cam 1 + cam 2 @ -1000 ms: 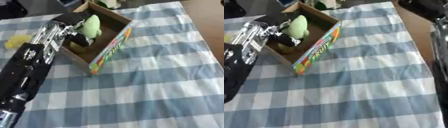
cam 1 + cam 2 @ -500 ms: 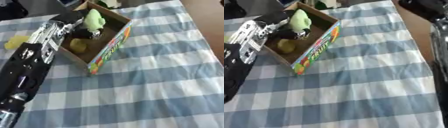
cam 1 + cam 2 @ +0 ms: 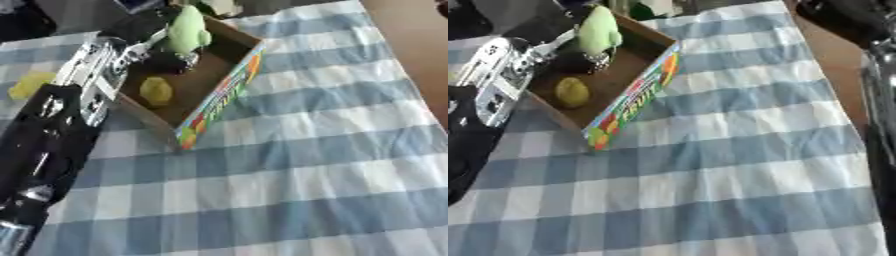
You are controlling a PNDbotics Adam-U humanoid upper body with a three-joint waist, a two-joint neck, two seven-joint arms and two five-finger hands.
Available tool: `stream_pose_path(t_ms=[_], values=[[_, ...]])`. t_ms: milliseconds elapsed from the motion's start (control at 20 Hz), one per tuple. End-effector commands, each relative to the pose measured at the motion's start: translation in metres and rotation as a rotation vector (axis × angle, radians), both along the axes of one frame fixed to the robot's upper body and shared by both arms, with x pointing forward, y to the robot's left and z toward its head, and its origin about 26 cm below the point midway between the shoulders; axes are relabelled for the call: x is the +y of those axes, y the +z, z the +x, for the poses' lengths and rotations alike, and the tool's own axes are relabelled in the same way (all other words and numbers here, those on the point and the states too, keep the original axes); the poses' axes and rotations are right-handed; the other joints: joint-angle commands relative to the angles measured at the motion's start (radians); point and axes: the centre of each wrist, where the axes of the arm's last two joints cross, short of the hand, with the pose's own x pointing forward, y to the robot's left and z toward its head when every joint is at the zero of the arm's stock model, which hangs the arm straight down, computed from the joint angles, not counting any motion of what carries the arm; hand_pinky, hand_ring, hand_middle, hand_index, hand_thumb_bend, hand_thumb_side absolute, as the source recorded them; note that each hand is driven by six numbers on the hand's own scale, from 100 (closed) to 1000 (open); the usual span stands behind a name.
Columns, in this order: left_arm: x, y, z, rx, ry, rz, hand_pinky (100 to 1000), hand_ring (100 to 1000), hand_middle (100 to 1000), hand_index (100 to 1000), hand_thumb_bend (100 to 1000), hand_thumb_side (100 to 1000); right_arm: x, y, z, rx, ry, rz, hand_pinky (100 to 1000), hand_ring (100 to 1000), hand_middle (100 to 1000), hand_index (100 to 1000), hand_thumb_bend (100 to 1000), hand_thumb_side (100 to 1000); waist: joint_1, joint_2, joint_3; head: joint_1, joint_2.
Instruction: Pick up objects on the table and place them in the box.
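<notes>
A cardboard box [image 3: 220, 96] with a colourful printed side lies at the upper left of the checked cloth. My left arm reaches in from the left, and my left hand [image 3: 168, 56] is over the box's far half, shut on a pale green pear-shaped fruit [image 3: 186, 29] that stands up out of it. On the box floor lies a small yellow-green fruit [image 3: 156, 91]. A yellow object [image 3: 30, 85] rests on the cloth left of my arm. My right arm [image 3: 880, 125] runs down the right edge of the right eye view, with a dark part [image 3: 842, 19] at the top corner.
A pale object [image 3: 219, 6] sits just beyond the box's far end. The blue and white checked cloth [image 3: 306, 170] spreads to the right and front of the box. A brown strip of table [image 3: 416, 35] shows past the cloth's right edge.
My left hand has carried the green fruit toward the box's far end, uncovering the yellow-green fruit on the box floor. The right arm has stayed put.
</notes>
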Motion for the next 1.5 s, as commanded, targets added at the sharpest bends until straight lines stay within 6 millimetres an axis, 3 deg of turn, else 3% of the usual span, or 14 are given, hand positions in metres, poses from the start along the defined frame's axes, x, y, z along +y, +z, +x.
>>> stream_pose_path(t_ms=[50, 100, 300, 350, 400, 450, 500, 600, 700, 750, 800, 850, 1100, 1500], values=[[0.0064, 0.0149, -0.0014, -0.05, -0.01, 0.007, 949, 1000, 1000, 1000, 412, 919, -0.0016, 0.0075, -0.0063, -0.035, -0.013, -0.003, 837, 842, 536, 856, 429, 758, -0.009, -0.02, 0.002, -0.001, -0.006], [0.0077, 0.0141, -0.0003, -0.045, -0.005, 0.004, 950, 1000, 1000, 1000, 405, 1000, -0.0017, 0.0074, -0.0063, -0.035, -0.012, -0.003, 836, 841, 535, 856, 430, 759, -0.009, -0.02, 0.002, -0.001, -0.006], [0.0101, 0.0143, 0.0003, -0.08, 0.05, 0.025, 964, 1000, 1000, 1000, 478, 979, -0.0018, 0.0077, -0.0064, -0.036, -0.013, -0.001, 836, 841, 534, 856, 436, 766, -0.009, -0.019, 0.002, -0.001, -0.005], [0.0088, 0.0134, 0.0002, -0.081, 0.054, 0.04, 962, 1000, 1000, 1000, 472, 860, -0.0017, 0.0078, -0.0063, -0.036, -0.013, -0.001, 835, 841, 533, 856, 441, 770, -0.009, -0.019, 0.002, -0.001, -0.005], [0.0078, 0.013, 0.0001, -0.078, 0.055, 0.054, 961, 1000, 1000, 1000, 471, 829, -0.0017, 0.0079, -0.0063, -0.036, -0.013, 0.0, 836, 841, 533, 856, 442, 771, -0.009, -0.019, 0.002, -0.001, -0.005], [0.0071, 0.0129, 0.0001, -0.072, 0.056, 0.065, 951, 1000, 1000, 1000, 349, 349, -0.0016, 0.008, -0.0064, -0.037, -0.013, 0.001, 835, 841, 532, 856, 445, 771, -0.009, -0.019, 0.002, -0.001, -0.006], [0.0067, 0.0128, 0.0003, -0.062, 0.058, 0.074, 948, 1000, 1000, 1000, 252, 100, -0.0014, 0.008, -0.0064, -0.037, -0.012, 0.003, 835, 840, 531, 856, 445, 768, -0.009, -0.019, 0.002, -0.001, -0.005], [0.0066, 0.0135, 0.0, -0.05, 0.06, 0.091, 939, 1000, 1000, 1000, 167, 100, -0.0016, 0.0077, -0.0064, -0.035, -0.014, 0.005, 835, 840, 530, 856, 447, 769, -0.009, -0.019, 0.002, -0.002, -0.006], [0.0077, 0.0138, -0.0001, -0.045, 0.062, 0.098, 925, 1000, 1000, 1000, 215, 100, -0.0019, 0.0074, -0.0064, -0.034, -0.016, 0.006, 834, 840, 529, 856, 443, 769, -0.009, -0.02, 0.002, -0.002, -0.005], [0.0083, 0.014, 0.0, -0.046, 0.066, 0.1, 916, 1000, 1000, 1000, 480, 526, -0.0019, 0.0072, -0.0064, -0.033, -0.016, 0.007, 834, 840, 529, 856, 441, 768, -0.008, -0.02, 0.002, -0.002, -0.005], [0.0087, 0.0141, 0.0001, -0.05, 0.068, 0.099, 916, 1000, 1000, 1000, 518, 869, -0.0019, 0.0071, -0.0064, -0.032, -0.016, 0.007, 834, 840, 528, 855, 442, 769, -0.008, -0.02, 0.002, -0.003, -0.005], [0.0092, 0.014, 0.0003, -0.053, 0.071, 0.096, 913, 1000, 1000, 1000, 496, 1000, -0.0019, 0.0071, -0.0064, -0.032, -0.016, 0.007, 833, 839, 527, 854, 441, 769, -0.008, -0.02, 0.003, -0.003, -0.006], [0.0101, 0.0126, 0.0016, -0.051, 0.078, 0.07, 912, 1000, 1000, 1000, 518, 1000, -0.0016, 0.0068, -0.0065, -0.029, -0.014, 0.008, 832, 838, 526, 854, 441, 773, -0.007, -0.019, 0.005, -0.004, -0.004], [0.0087, 0.0126, 0.0014, -0.088, 0.088, 0.085, 1000, 1000, 1000, 1000, 522, 1000, -0.0015, 0.0067, -0.0064, -0.028, -0.011, 0.008, 831, 836, 518, 854, 442, 776, -0.008, -0.015, 0.005, -0.004, -0.005]])
